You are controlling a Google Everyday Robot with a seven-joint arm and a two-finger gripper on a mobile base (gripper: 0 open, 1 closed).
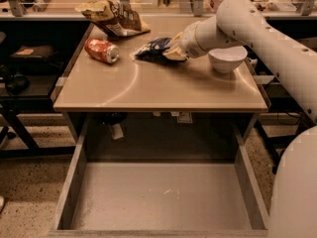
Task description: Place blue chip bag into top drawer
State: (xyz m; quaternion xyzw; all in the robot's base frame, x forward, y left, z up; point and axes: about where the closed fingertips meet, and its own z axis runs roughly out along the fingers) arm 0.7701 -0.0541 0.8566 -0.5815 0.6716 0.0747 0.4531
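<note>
The blue chip bag (152, 49) lies crumpled on the tan tabletop, at the back middle. My gripper (172, 51) reaches in from the right and sits right against the bag's right end, low over the table. The top drawer (79, 170) is pulled wide open below the table's front edge, and its flat grey bottom holds nothing.
A red-orange can (102, 50) lies on its side left of the bag. A tan-and-brown chip bag (113, 18) sits at the back left. A white bowl (227, 59) stands right of my gripper, under my arm. Dark shelving stands to the left.
</note>
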